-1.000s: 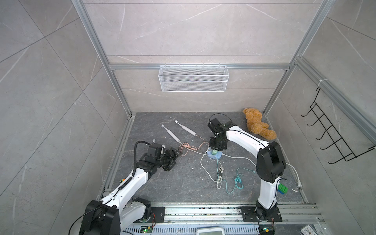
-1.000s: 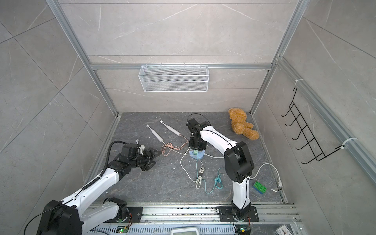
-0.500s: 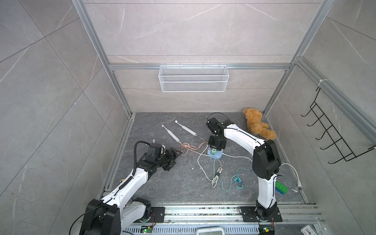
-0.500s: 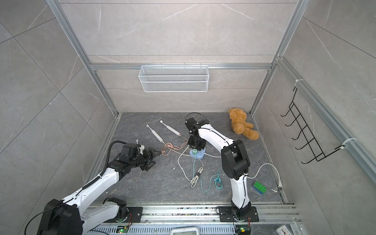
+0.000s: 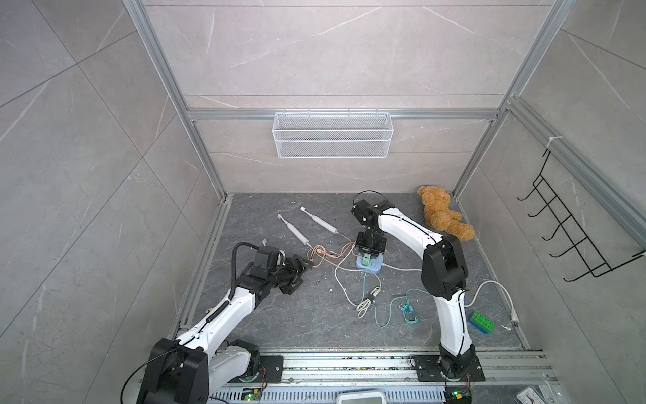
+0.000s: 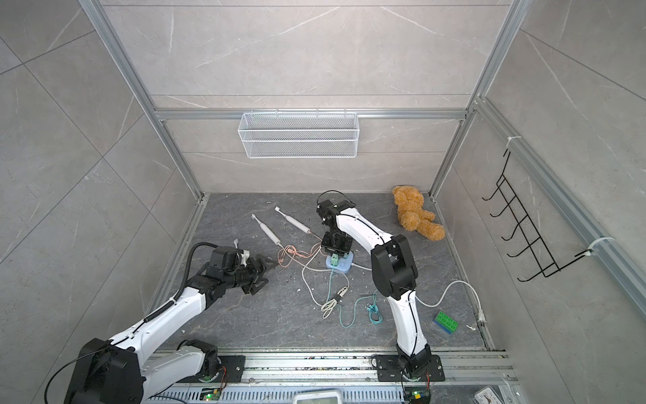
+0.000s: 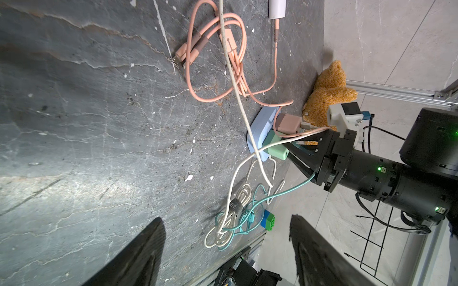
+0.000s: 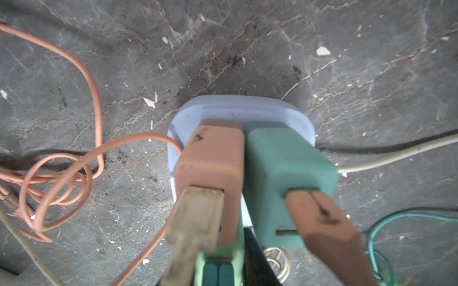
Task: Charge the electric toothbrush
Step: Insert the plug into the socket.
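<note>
Whole only from above: one electric toothbrush (image 5: 294,229) and a second toothbrush (image 5: 320,220), flat on the dark floor (image 5: 279,314) left of centre toward the back wall, side by side, nearly parallel, apart from both arms. Long axes diagonal: brush heads toward the back wall and the left side wall, handle bases toward the front right, next to the pink cable coil (image 5: 321,252). From the left wrist view, just the white base end of the second toothbrush (image 7: 277,10) at the frame edge, with a pink lead meeting it.

Close up in the right wrist view alone: pale blue power block (image 8: 243,109) carrying a pink adapter (image 8: 210,161) and a green adapter (image 8: 290,158) side by side, a beige USB plug in the pink one, a pink USB plug in the green one. From above, the blue block's front part showing below the right gripper (image 5: 367,257), with a green adapter on it.

Side-on only in the left wrist view: right gripper fingers set narrow, tips at the green adapter, closed on a teal cable plug (image 7: 302,148), with teal cable trailing to the tangle on the floor. Spread wide and holding nothing: left gripper (image 7: 226,219), pointed at the pink cable coil, tips just beside its near end.
</note>
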### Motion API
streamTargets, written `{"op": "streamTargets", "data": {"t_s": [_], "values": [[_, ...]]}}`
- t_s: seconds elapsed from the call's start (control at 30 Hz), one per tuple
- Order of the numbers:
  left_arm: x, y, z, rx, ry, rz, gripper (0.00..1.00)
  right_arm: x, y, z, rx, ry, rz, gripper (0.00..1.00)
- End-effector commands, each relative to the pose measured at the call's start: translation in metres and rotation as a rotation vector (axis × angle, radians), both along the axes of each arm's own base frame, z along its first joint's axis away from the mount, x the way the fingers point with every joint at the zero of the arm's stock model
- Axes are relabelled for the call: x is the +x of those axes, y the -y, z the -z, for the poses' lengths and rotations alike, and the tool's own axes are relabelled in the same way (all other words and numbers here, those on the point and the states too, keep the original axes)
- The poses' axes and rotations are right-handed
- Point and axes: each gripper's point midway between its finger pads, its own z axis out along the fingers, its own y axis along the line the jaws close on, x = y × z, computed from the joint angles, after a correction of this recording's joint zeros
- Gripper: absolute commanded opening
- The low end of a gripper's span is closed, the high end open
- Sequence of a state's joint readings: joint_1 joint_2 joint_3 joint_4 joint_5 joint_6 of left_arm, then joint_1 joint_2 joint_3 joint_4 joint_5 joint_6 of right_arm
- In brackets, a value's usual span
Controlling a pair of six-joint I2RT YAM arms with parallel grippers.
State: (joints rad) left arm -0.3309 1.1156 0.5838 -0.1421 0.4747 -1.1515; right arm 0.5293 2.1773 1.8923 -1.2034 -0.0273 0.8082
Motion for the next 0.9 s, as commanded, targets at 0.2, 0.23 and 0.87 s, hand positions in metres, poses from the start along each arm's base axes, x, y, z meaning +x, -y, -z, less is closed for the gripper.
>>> {"op": "streamTargets", "data": {"t_s": [0.2, 0.23, 0.87], "values": [[0.005, 0.003, -0.005, 0.001, 0.025, 0.028, 0.82, -0.013, -0.001, -0.026, 0.051, 0.021, -0.113, 0.01], [0.005, 0.002, -0.006, 0.003, 0.026, 0.026, 0.82, -0.012, -0.003, -0.038, 0.069, 0.052, -0.126, 0.11], [0.009, -0.011, -0.013, 0.103, 0.023, 0.000, 0.83, -0.085, 0.041, -0.092, 0.179, 0.279, -0.155, 0.62]]}}
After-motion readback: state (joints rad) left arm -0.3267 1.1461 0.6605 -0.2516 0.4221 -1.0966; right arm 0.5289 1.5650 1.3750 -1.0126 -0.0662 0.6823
